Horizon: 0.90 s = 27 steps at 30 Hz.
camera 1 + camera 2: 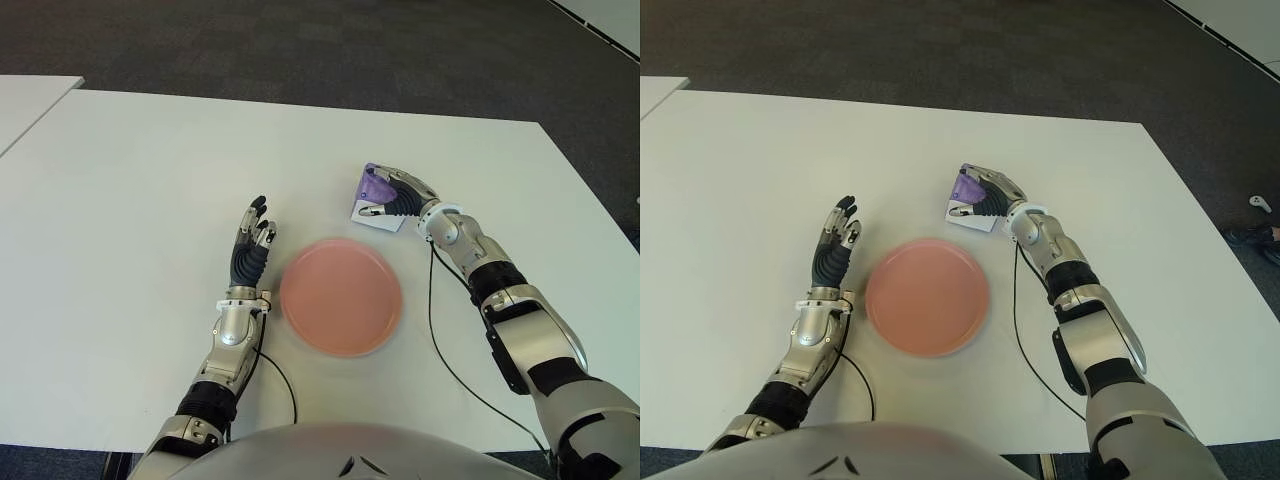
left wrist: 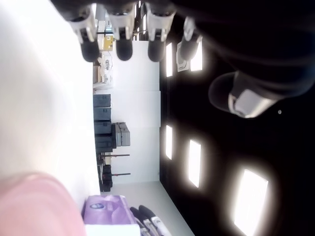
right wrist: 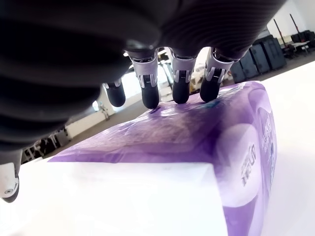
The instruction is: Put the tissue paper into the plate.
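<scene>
The tissue pack [image 1: 372, 187], purple with a white end, lies on the white table [image 1: 150, 170] just beyond the pink plate [image 1: 341, 296] and to its right. My right hand [image 1: 398, 200] is laid over the pack. In the right wrist view its fingertips [image 3: 149, 96] touch the pack's purple top [image 3: 197, 132], while the thumb [image 3: 7, 183] stays off to the side, so the hand is not clamped on the pack. My left hand [image 1: 250, 243] shows just left of the plate, fingers straight and spread, holding nothing.
A black cable [image 1: 440, 340] runs along the table beside my right forearm. The table's far edge meets dark carpet [image 1: 300, 50]. A second white table [image 1: 25, 100] stands at the far left.
</scene>
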### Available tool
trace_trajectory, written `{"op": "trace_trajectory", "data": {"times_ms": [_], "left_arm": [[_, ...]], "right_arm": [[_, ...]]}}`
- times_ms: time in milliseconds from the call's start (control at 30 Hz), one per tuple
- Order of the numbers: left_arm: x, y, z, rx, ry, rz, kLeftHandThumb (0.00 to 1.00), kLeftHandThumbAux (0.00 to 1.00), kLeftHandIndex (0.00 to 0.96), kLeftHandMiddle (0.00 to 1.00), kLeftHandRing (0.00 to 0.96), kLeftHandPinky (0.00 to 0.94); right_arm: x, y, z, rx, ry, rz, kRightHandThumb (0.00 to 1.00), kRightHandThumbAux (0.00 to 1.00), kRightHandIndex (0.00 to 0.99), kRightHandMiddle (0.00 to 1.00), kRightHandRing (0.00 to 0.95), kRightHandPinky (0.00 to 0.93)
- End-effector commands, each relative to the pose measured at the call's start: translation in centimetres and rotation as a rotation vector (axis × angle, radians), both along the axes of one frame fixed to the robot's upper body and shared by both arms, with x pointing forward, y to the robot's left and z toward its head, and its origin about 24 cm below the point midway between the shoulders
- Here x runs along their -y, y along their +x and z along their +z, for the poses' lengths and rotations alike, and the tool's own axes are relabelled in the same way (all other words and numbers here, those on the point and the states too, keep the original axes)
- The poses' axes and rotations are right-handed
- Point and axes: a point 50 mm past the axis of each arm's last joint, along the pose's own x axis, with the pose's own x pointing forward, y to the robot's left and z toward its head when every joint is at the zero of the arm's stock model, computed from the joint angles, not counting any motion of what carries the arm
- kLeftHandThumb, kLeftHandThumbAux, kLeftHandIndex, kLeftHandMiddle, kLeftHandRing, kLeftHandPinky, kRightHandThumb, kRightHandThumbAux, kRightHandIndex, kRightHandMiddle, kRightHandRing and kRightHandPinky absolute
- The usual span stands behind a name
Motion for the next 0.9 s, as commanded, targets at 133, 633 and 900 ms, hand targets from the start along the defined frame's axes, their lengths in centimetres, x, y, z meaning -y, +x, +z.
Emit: {"op": "trace_trajectory", "data": {"times_ms": [133, 633, 900], "left_arm": [[-1.92, -5.08, -6.24, -0.317, 0.114, 0.012, 0.0, 0.389, 0.0, 0.0, 0.0, 0.0], [-2.1, -5.12, -6.33, -0.316, 0.125, 0.018, 0.0, 0.371, 0.0, 0.0, 0.0, 0.0], [-2.18, -5.16, -6.38, -0.313, 0.141, 0.024, 0.0, 0.368, 0.0, 0.0, 0.0, 0.0]], "right_arm": [[-0.36, -0.14, -1.04, -0.048, -0.024, 0.004, 0.142, 0.445, 0.0, 0.0, 0.0, 0.0], [-0.59, -0.4, -1.2, -0.042, -0.046, 0.058, 0.118, 0.439, 0.0, 0.0, 0.0, 0.0], [-0.41, -0.43, -1.35, -0.042, -0.048, 0.06, 0.115, 0.441, 0.0, 0.0, 0.0, 0.0]]}}
